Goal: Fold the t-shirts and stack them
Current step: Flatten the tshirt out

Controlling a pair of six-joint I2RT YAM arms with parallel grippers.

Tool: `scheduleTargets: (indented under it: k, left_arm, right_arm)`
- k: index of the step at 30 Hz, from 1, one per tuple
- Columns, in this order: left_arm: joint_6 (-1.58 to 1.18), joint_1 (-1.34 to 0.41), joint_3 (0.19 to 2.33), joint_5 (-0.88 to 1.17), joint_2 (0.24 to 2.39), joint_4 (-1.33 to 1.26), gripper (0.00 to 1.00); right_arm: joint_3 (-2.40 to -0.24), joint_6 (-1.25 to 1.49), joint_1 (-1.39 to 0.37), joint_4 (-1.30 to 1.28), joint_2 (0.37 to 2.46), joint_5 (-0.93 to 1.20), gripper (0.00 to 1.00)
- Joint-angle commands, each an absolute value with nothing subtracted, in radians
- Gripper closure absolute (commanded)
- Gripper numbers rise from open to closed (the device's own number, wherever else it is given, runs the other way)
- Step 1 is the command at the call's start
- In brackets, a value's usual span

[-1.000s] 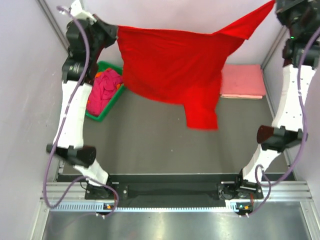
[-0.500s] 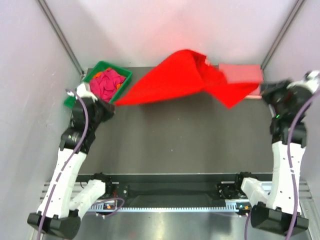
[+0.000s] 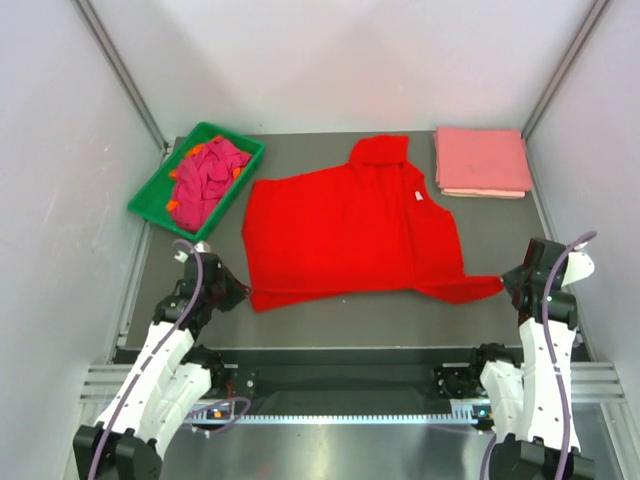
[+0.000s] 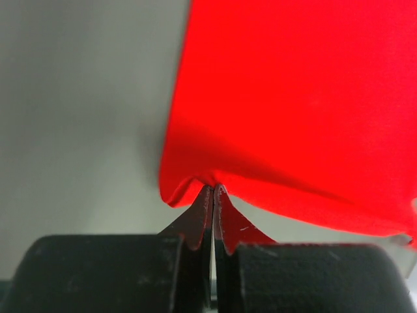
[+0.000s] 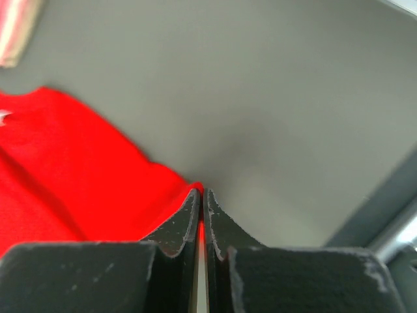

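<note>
Clamping near corners, left pincer (image 4: 213, 190) and right pincer (image 5: 201, 193) hold red t-shirt (image 3: 345, 235).

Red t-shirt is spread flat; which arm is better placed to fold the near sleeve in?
Right, probably: the right gripper is shut on the red t-shirt at that sleeve tip; the left gripper pinches the hem corner instead.

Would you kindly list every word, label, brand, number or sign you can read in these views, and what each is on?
No text can be read.
The only candidate is the small white neck label on the red t-shirt: too small to read.
The folded pink t-shirt and the green tray show no print.
</note>
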State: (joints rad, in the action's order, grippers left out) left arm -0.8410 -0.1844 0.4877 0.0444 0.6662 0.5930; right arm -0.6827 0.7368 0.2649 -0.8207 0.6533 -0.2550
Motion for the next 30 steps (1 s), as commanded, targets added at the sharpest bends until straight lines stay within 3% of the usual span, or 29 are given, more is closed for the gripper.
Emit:
scheduleTargets:
  k: [1,12,21,25,30]
  left_arm:
    - [-0.881,-0.179,0.48,0.083,0.699,0.571,1.0]
    - [-0.933,-0.201,0.479,0.022,0.663,0.623,1.0]
    - [-0.937,-0.212,0.518,-0.043,0.623,0.683,1.0]
    - [-0.946,-0.212,0.514,-0.084,0.609,0.68,1.0]
    - [-0.946,-0.213,0.505,-0.097,0.653,0.617,1.0]
  right_arm:
    - [-0.736,0.752,0.275,-0.876,0.67,-0.388,1.0]
    - [-0.824,0.816,0.276,-1.035,0.626,-0.5,1.0]
    - [-0.749,0.887,0.276,-1.164,0.561,-0.287,1.0]
    - [-0.732,0.905,0.276,-1.132,0.569,-0.324,1.0]
    - [-0.651,0.793,0.276,-0.867,0.61,-0.106,1.0]
